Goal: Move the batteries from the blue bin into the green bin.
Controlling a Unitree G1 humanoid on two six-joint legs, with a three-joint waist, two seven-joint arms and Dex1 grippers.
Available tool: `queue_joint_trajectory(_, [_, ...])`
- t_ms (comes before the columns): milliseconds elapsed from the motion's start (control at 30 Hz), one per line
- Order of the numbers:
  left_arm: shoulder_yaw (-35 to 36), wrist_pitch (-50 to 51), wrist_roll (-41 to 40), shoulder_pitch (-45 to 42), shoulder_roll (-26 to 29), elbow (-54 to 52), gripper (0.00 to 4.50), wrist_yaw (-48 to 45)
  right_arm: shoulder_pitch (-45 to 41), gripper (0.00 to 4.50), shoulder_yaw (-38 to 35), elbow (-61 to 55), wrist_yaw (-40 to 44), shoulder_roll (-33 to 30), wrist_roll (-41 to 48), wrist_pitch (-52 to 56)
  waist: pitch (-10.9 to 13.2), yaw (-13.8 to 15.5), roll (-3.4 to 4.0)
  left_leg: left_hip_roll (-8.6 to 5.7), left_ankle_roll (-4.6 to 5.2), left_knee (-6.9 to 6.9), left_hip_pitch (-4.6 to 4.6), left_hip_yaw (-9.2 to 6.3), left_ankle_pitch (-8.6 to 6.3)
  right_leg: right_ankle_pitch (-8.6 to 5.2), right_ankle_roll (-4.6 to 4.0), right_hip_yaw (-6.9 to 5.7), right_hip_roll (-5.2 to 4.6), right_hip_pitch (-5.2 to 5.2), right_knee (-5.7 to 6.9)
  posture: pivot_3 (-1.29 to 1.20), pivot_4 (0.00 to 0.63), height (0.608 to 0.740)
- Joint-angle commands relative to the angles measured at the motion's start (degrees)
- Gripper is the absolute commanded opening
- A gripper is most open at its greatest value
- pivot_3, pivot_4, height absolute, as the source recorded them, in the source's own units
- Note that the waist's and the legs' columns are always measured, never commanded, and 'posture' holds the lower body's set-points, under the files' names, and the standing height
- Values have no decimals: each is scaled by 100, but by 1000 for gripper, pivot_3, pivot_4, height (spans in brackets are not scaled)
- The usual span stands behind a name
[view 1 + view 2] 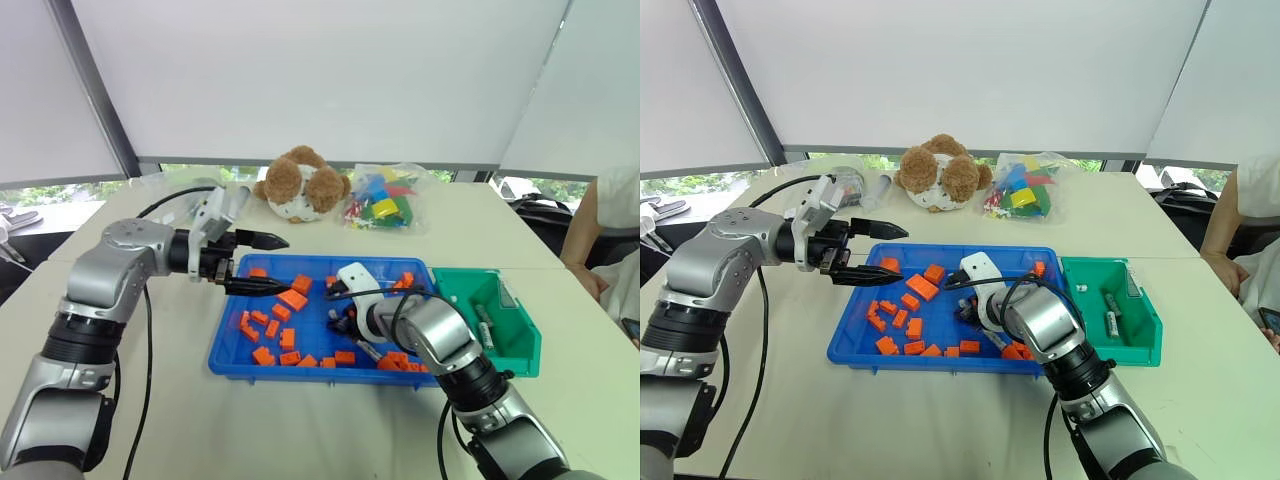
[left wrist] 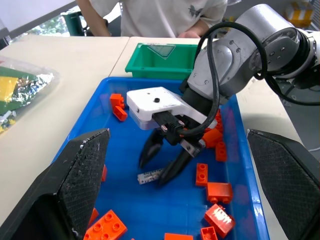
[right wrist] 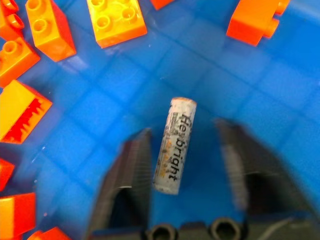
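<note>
Straddling a single battery on the floor of the blue bin, the right gripper has its two black fingers down either side of it, with a visible gap left on each side, so the jaws are narrowing but I judge them not yet clamped on it. The battery's long axis runs nearly along the fingers rather than across them, leaning slightly toward one o'clock in the right wrist view, so a squeeze should catch its round flanks. This arm is plainly the nearer one. The left gripper hangs spread wide and empty above the bin's ten o'clock corner. Orange bricks lie scattered around the battery but apart from it, none between the fingers. The green bin sits just beside the blue bin at its three o'clock side, with two batteries already inside. The carry looks short and open; the main risk is the cylinder rolling out as the fingers close.
</note>
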Motion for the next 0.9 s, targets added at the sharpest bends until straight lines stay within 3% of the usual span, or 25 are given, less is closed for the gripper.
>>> queue_joint_trajectory(33, [212,-25,-98,12,70,-216,4500,45,-33,75,70,-202,59,-38,-17,91,0,1,0,0,0,0,0,0,0,0,0,0,0,0,0,0,150,733])
queue_joint_trajectory(200, [194,-51,-89,21,34,-202,4500,63,-340,26,-456,-546,77,-255,10,138,0,9,0,0,0,0,-1,0,0,0,0,0,0,0,0,0,150,733])
queue_joint_trajectory(367, [158,-96,-77,-3,-47,-161,4500,75,-550,26,-1290,-964,283,-1602,-33,268,0,73,0,-4,0,0,-5,0,0,0,0,-1,-7,0,-4,0,150,733])
queue_joint_trajectory(533, [118,-170,-41,2,-136,-99,4500,77,56,26,-2101,-1052,449,-2876,-36,299,0,42,0,-5,5,-4,-3,-1,-3,0,0,0,-4,2,-9,0,150,733])
queue_joint_trajectory(700, [70,-268,8,-30,-229,14,4500,42,836,26,-2565,-1056,683,-3427,83,303,0,-9,0,-3,6,-6,0,2,-3,0,0,6,1,0,-9,0,150,733])
queue_joint_trajectory(900, [31,-331,34,-76,-293,91,4500,-8,1138,3063,-2740,-1167,871,-3458,293,359,0,21,0,-3,5,-4,1,3,-3,0,0,7,1,0,-7,0,150,733])
